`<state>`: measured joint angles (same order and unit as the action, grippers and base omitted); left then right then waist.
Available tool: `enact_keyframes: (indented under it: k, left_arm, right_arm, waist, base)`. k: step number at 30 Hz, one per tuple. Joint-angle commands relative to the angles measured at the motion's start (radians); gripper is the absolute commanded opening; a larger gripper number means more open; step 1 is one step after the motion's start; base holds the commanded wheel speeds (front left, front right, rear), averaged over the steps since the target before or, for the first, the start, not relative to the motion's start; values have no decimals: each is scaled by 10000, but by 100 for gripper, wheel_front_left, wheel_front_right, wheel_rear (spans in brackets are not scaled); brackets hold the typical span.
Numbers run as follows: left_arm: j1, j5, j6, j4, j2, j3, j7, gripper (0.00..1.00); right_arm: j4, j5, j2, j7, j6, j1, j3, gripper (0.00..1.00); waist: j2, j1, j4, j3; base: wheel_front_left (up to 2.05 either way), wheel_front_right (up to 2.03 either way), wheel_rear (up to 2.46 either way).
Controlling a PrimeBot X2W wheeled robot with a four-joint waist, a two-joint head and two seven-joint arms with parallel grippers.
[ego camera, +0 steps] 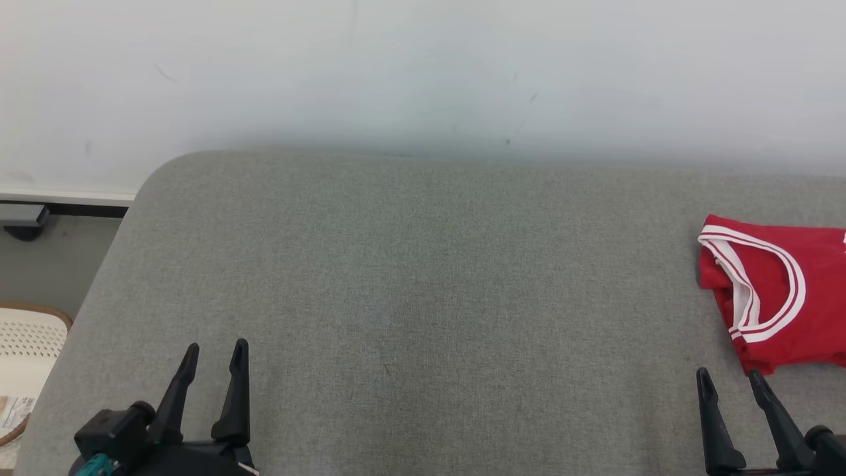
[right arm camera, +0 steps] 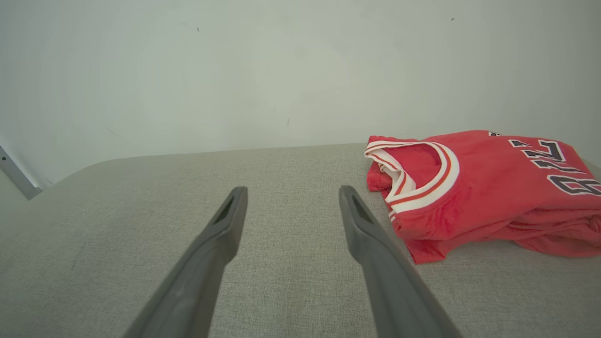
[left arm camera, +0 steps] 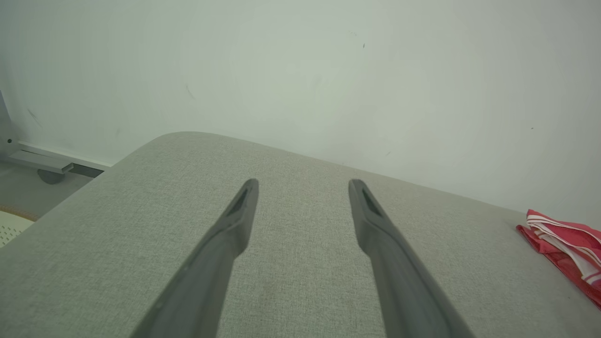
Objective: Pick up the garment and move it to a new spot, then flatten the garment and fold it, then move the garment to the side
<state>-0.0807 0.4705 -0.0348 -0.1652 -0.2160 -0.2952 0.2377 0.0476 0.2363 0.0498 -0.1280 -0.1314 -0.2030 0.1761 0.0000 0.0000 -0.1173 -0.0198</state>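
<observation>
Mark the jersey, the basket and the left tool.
jersey (right arm camera: pixel 493 202): right wrist view, red cloth just past the collar trim.
basket (ego camera: pixel 26 338): head view, perforated white wall.
left tool (ego camera: pixel 217 345): head view, midway between its fingertips.

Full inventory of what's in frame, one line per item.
jersey: 1, red with white trim and dark lettering, folded, far right of the padded surface
padded surface: 1, grey fabric, across the middle
wall: 1, off-white, behind the surface
basket: 1, cream, perforated, brown rim, lower left beside the surface
fixture: 1, grey, at the wall's base, left
left gripper: 1, black, open, lower left, holding nothing
right gripper: 1, black, open, lower right beside the jersey, holding nothing
</observation>
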Motion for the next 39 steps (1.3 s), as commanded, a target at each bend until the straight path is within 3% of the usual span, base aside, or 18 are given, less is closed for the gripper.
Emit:
enact_keyframes:
  k: [1,39]
  left_arm:
    - [178,66,9,-44,-82,-17,-29,100]
    - [234,149,-252,-19,-236,-376,-328,100]
  right_arm:
    - [-53,84,22,-39,10,-149,66,100]
    - [-42,177,23,-209,11,-508,-26,100]
  waist:
    - [0,0,11,187]
    - [0,0,143,598]
  base:
    - [0,0,0]
    - [0,0,0]
